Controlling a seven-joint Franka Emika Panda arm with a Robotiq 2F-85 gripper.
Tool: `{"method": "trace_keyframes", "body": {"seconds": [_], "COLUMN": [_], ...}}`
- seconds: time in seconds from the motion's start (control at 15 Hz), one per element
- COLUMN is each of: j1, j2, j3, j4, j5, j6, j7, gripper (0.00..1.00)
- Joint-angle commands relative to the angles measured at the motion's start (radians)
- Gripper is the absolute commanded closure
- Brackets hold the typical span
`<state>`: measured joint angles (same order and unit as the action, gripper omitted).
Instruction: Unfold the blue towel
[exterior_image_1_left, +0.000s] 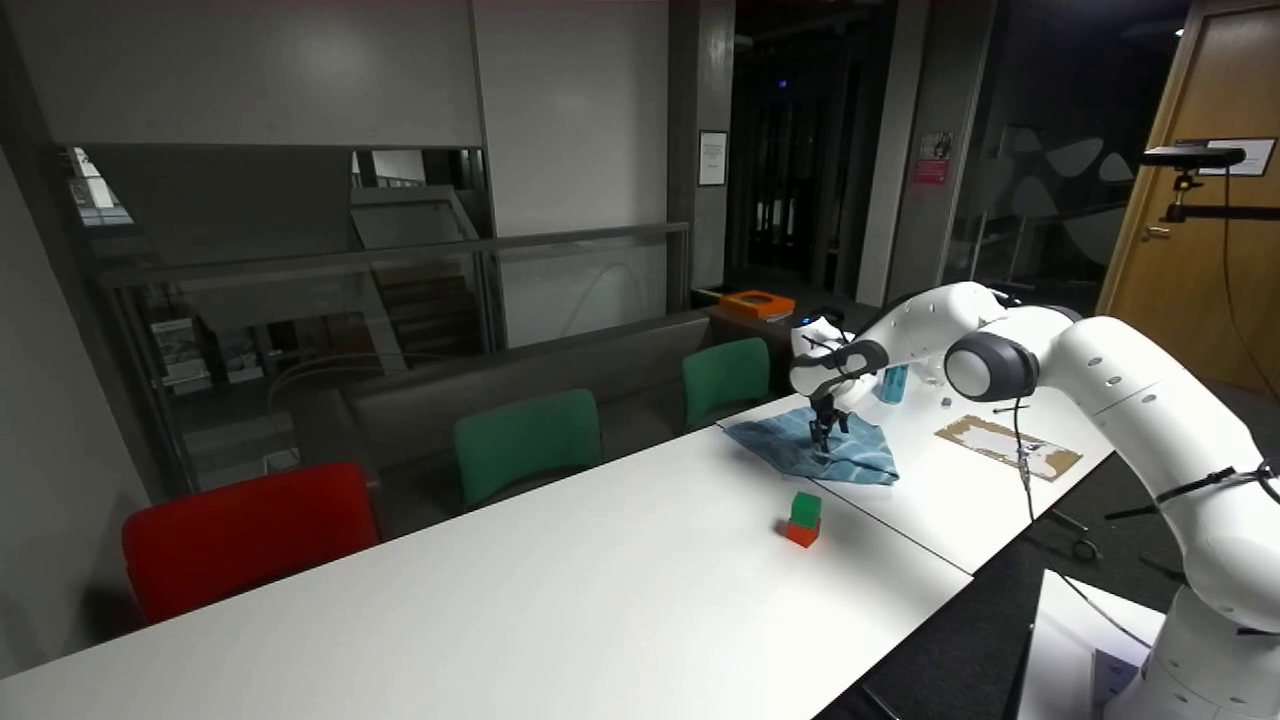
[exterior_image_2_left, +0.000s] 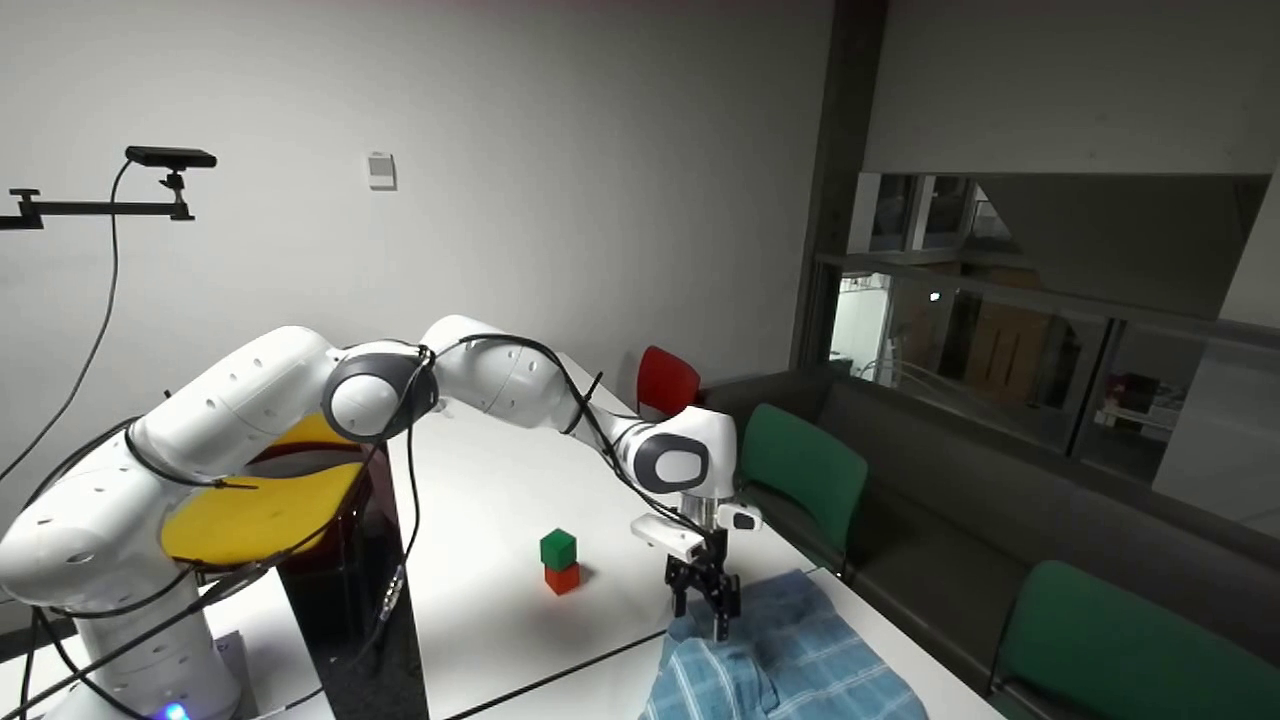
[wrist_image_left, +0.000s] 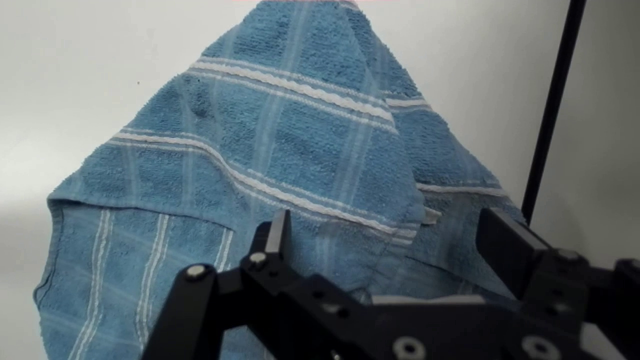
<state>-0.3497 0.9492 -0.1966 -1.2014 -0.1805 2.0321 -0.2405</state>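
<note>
- Gripper (wrist_image_left: 385, 227): released, jaws spread wide
- Blue towel (wrist_image_left: 295, 130) below the gripper, partly folded over itself
- Green block (exterior_image_2_left: 558, 548) atop red block (exterior_image_2_left: 562, 579), off to the gripper's side

the blue towel (wrist_image_left: 280, 135), fuzzy and crossed with white stripes, lies rumpled on the white worktop (exterior_image_1_left: 450, 600) over its dark seam (wrist_image_left: 551, 115), partly doubled on itself, narrowing toward the top of the wrist view, an edge of its upper layer across a lower one whose stripes run another way.
</note>
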Motion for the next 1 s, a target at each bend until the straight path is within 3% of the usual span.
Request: {"method": "trace_keyframes", "body": {"seconds": [0.0, 0.6, 0.93], "j1": [-0.020, -0.028, -0.049], "j2": [0.040, 0.039, 0.057], "j3": [0.017, 0.026, 0.025], "j4": [0.092, 0.134, 0.138], "j5": [0.026, 0.080, 0.085], "j6": [-0.071, -0.229, -0.237], "j7": [-0.013, -0.004, -0.015], "gripper": [0.00, 0.00, 0.00]}}
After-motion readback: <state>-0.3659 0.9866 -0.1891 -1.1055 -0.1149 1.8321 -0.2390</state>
